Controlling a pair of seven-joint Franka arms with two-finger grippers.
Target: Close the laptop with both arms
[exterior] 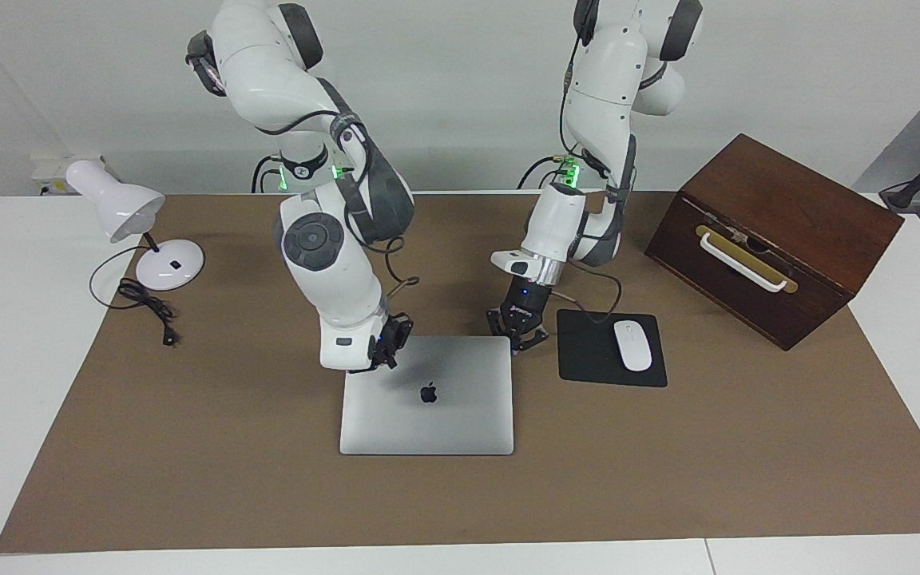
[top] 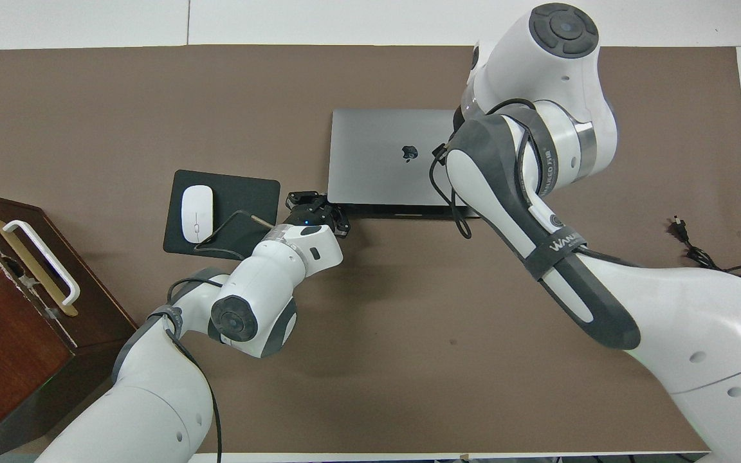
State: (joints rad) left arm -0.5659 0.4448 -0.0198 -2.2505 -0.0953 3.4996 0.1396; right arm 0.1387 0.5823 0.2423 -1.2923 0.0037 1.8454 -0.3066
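Both grippers clenched, facing view: laptop [exterior: 426,395] lies lid-down mid-table, right gripper [exterior: 384,351] over its robot-side corner, left gripper [exterior: 517,329] at the other robot-side corner. Overhead, left gripper [top: 311,212] sits beside the laptop [top: 383,157] corner; right gripper hidden beneath its arm.

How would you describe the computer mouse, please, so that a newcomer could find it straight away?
Start at the big dark brown wooden box with the white handle, at the left arm's end of the table. Beside it, toward the closed silver-grey laptop, lies a flat black rectangular mouse pad. On that pad rests the small white oval mouse, the only white thing there.
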